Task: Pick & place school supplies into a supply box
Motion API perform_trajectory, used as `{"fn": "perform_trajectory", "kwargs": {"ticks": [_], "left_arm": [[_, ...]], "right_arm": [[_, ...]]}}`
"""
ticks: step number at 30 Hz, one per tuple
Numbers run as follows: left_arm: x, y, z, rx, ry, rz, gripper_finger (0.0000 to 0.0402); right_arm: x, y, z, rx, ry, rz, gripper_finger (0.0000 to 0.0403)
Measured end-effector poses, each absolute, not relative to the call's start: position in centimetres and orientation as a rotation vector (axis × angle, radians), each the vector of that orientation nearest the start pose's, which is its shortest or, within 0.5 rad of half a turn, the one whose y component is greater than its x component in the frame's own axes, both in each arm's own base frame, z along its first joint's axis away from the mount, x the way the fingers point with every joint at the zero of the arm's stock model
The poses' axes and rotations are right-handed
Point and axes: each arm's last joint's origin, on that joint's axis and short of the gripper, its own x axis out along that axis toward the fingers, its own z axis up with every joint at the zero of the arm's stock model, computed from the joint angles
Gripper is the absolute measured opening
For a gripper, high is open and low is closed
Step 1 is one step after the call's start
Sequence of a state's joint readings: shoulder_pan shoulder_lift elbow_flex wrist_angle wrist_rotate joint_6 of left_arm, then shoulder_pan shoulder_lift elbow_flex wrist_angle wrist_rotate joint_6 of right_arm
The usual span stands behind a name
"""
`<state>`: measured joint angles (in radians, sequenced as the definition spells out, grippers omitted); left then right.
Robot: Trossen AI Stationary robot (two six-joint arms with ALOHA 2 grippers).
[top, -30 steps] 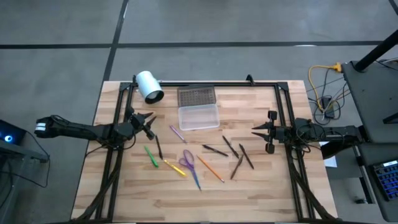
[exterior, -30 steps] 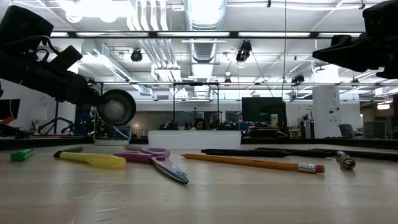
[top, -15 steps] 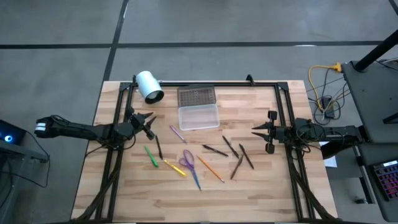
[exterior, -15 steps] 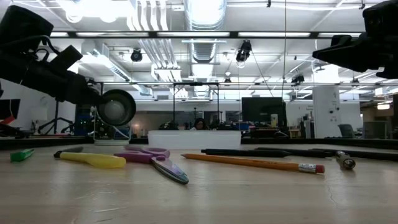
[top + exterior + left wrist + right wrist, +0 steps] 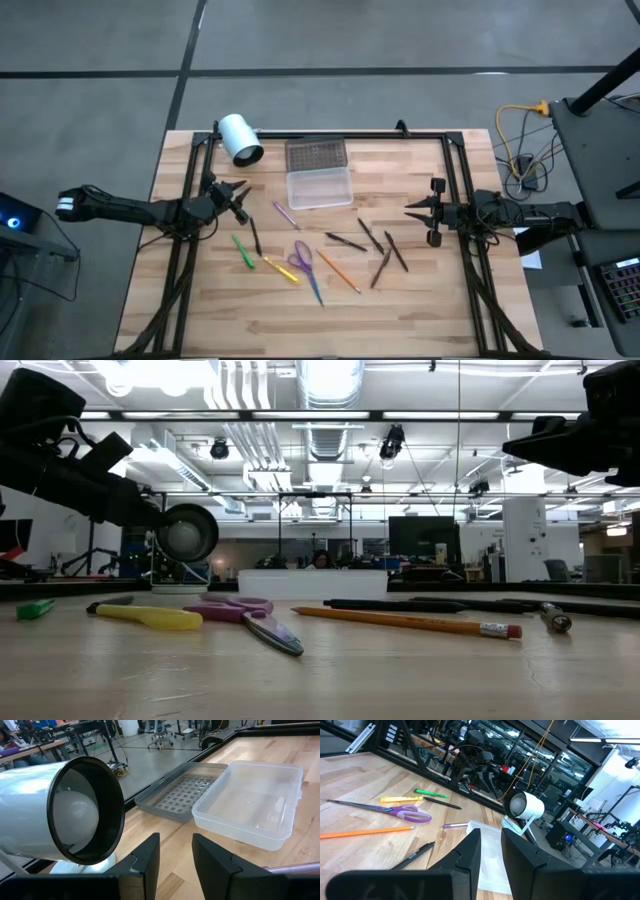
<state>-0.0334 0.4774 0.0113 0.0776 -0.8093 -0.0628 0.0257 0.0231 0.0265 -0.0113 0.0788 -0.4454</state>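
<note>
The pens, pencils and purple-handled scissors (image 5: 300, 256) lie flat on the wooden table: a green pen (image 5: 243, 251), a yellow one (image 5: 282, 269), an orange pencil (image 5: 338, 270), a purple pen (image 5: 286, 215), and several dark pens (image 5: 372, 237). The clear supply box (image 5: 319, 187) stands open at the far middle, and it also shows in the left wrist view (image 5: 250, 802). Its grey dotted lid (image 5: 316, 154) lies just beyond it. My left gripper (image 5: 238, 193) hovers left of the box, slightly open and empty. My right gripper (image 5: 412, 211) hovers right of the dark pens, slightly open and empty.
A white cylinder with a dark opening (image 5: 240, 138) stands at the far left, close to my left gripper, and it also shows in the left wrist view (image 5: 60, 815). A black frame rail (image 5: 330, 134) runs along the far edge and down both sides. The near part of the table is bare wood.
</note>
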Motion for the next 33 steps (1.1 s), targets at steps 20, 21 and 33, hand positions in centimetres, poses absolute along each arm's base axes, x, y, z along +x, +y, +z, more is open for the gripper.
{"fn": "perform_trajectory", "kwargs": {"ticks": [20, 21, 33], "left_arm": [[12.1, 1.2, 15.3, 0.104, 0.325, 0.567, 0.01], [12.2, 1.2, 15.5, 0.106, 0.324, 0.55, 0.01], [12.7, 0.5, 18.5, 0.073, 0.377, 0.272, 0.01]], "right_arm": [[9.8, 0.0, 17.0, -0.446, 0.02, -0.05, 0.0068], [9.8, 0.0, 17.0, -0.446, 0.02, -0.05, 0.0068], [9.7, 0.0, 17.0, -0.446, 0.02, -0.05, 0.0068]]}}
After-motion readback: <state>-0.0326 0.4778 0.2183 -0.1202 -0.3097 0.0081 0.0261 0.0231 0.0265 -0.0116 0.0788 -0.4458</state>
